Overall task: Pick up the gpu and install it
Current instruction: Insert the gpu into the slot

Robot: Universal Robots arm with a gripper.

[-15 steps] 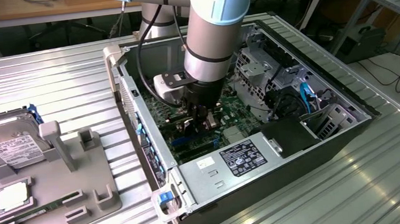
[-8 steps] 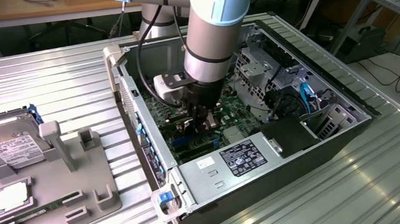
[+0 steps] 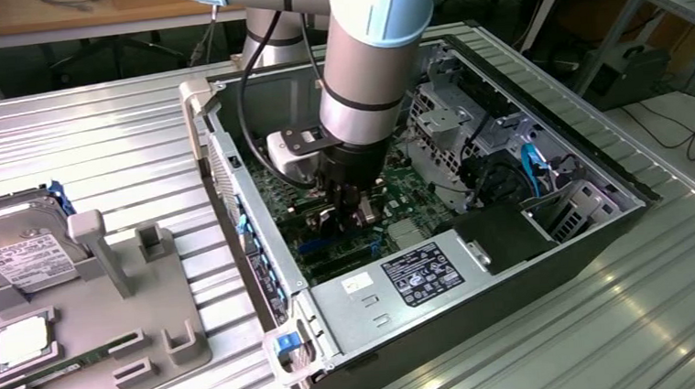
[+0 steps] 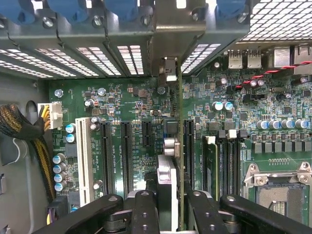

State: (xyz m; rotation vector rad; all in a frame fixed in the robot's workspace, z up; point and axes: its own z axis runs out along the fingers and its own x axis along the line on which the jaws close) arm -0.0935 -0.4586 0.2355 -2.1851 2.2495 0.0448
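In the wrist view the gpu is seen edge-on, a thin card with small silver parts on one side. Its metal end bracket reaches toward the case's rear slot openings. My gripper is shut on the card, with a black finger on either side. The card hangs over the green motherboard, right beside a long black expansion slot; whether its edge touches the slot I cannot tell. In the exterior view my gripper reaches down inside the open computer case.
A white slot and black slots lie beside the card. A cable bundle and the CPU socket flank the board. Outside the case, a grey fixture holds a hard drive. The power supply fills the case's near corner.
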